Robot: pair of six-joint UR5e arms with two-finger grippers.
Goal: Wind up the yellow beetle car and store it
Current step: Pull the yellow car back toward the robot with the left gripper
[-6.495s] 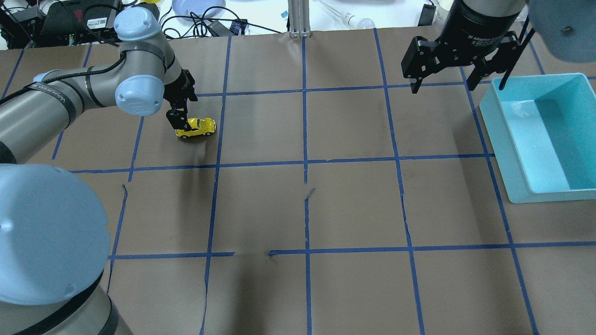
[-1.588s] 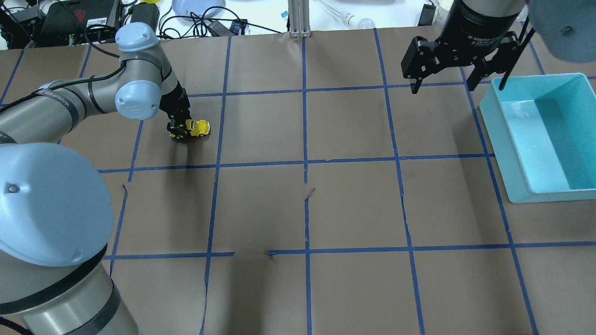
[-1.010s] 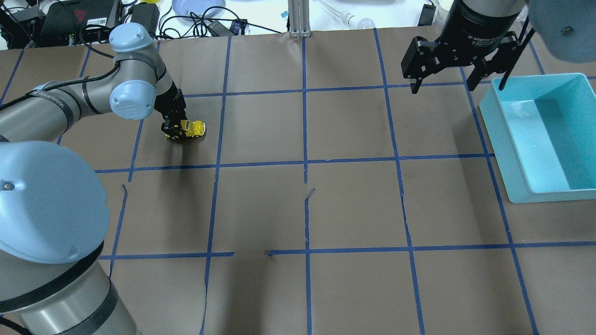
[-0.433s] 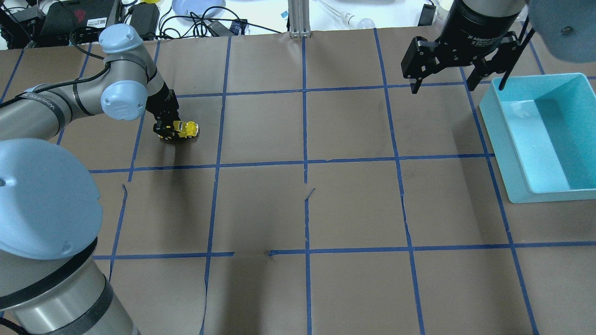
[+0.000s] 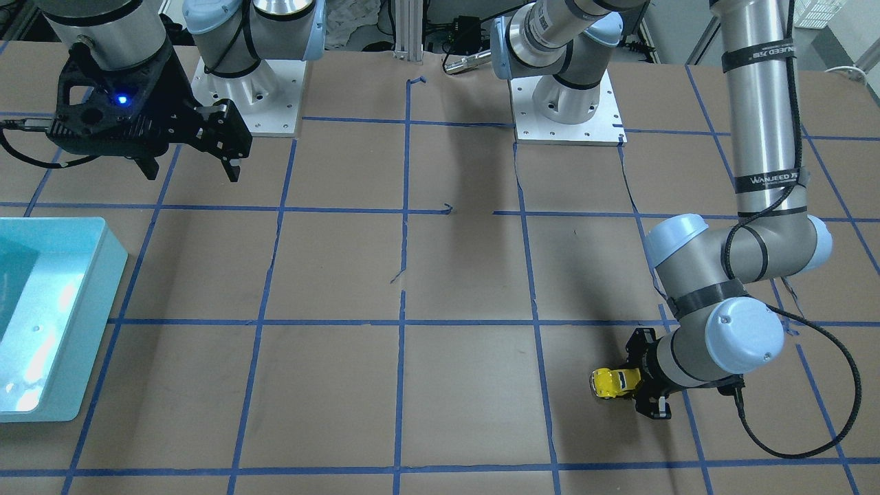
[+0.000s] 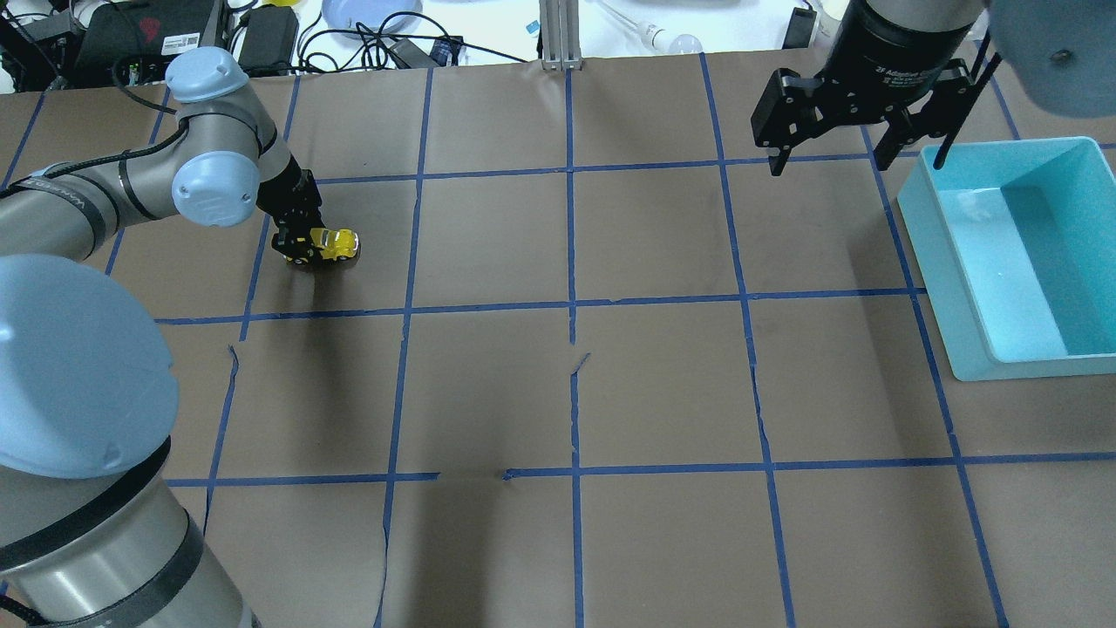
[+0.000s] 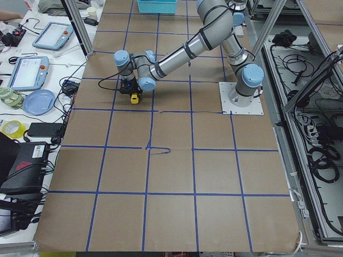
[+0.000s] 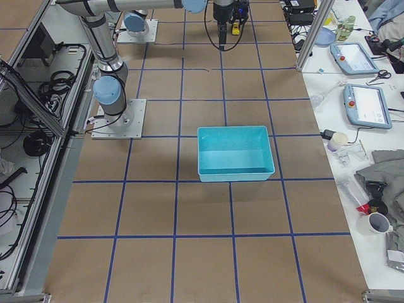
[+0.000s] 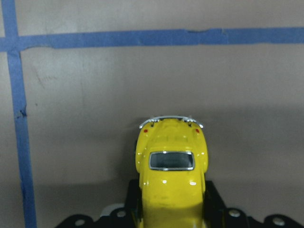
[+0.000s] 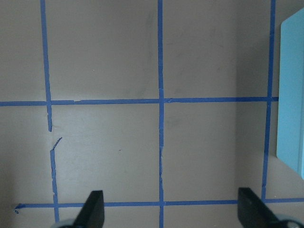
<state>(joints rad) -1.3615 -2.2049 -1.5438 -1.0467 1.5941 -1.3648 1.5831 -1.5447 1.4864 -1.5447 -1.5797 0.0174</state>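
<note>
The yellow beetle car sits on its wheels on the brown paper at the far left of the table. My left gripper is low over the table and shut on one end of it. In the left wrist view the car sticks out forward from between the fingers, with a silvery bumper and a dark window at its free end. It also shows in the front-facing view, with the left gripper to the right of it. My right gripper is open and empty, high above the table at the far right.
A light blue bin stands at the right edge of the table, beside the right gripper; it also shows in the front-facing view. Blue tape lines grid the brown paper. Cables and devices lie beyond the far edge.
My left gripper has slid to the left along the table with the car held in it, and the car stays down on the paper. The right arm has not moved.
</note>
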